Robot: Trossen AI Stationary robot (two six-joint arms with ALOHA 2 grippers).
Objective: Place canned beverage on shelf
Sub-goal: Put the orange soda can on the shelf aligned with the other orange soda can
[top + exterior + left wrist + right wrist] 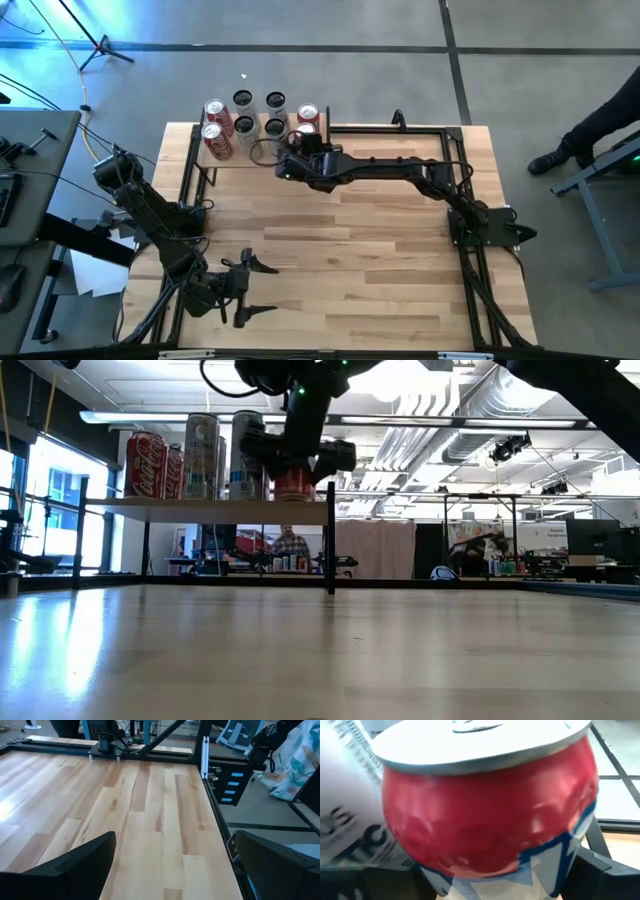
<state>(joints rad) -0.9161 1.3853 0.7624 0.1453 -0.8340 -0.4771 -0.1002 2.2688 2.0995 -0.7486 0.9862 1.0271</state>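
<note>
The shelf [235, 157], a pale board on black posts, stands at the table's far left; it also shows in the low view [180, 506]. Several cans [243, 112] stand on it, red ones and black-topped silver ones. My right gripper [300, 137] is at the shelf's right end, shut on a red can [307, 116] with a blue and white pattern [485, 815]. A white lettered can [345, 810] stands close beside it. My left gripper [247, 290] is open and empty near the table's front left [172, 850]. My right gripper pinches the red can's side wall [420, 870] between its two fingers, below the can's bulging shoulder. The fingers [607, 870] come about level from the table's near right. The can stands upright [295, 485], its base at the shelf board's top; whether it rests there I cannot tell.
Black frame rails [460, 130] run along the table's far and right edges. Bare plank tabletop [340, 250] lies between the two arms. A person [291, 545] sits far behind the table, and a person's leg [590, 130] shows beyond the right edge.
</note>
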